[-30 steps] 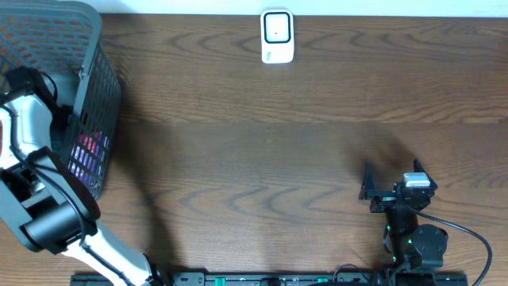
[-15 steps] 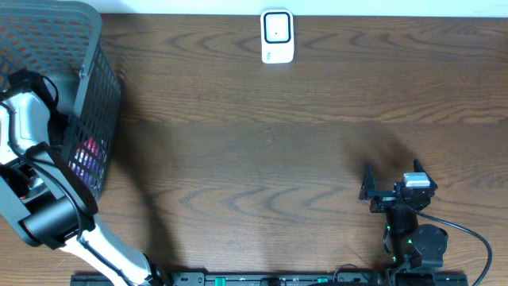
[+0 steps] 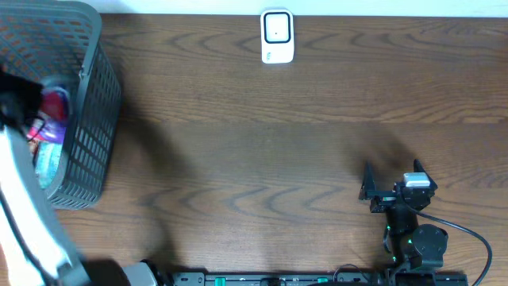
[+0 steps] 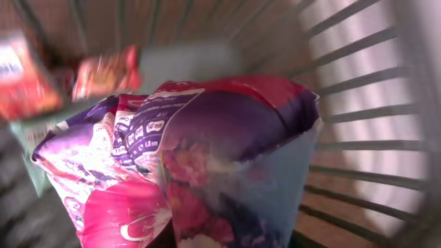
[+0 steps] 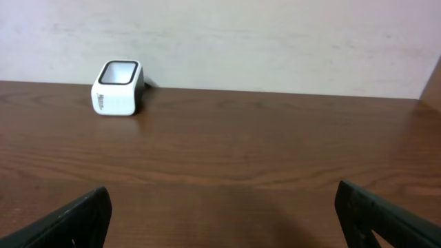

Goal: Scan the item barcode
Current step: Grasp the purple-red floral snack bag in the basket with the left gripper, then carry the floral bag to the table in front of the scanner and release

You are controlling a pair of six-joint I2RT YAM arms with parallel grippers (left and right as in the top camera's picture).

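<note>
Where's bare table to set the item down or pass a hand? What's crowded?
Free: the wide bare table bordered by the basket, the scanner and the open right hand. Also the far strip to the right of the scanner. Crowded: inside the basket, full of packets including a purple-pink pouch, with the left arm over it.

I count one plastic basket [image 3: 89, 119] at the left gripper [image 3: 19, 95]. Inside it: one purple-pink packet [image 4: 207, 151] hard against that gripper, two blurred red packets [image 4: 103, 69] beyond it, and one pale blue item [image 4: 186, 58], kind unclear. One white scanner [image 3: 277, 36] stands well ahead of the right gripper [image 3: 392, 168]. One table [image 3: 254, 159]. Two arms.
</note>
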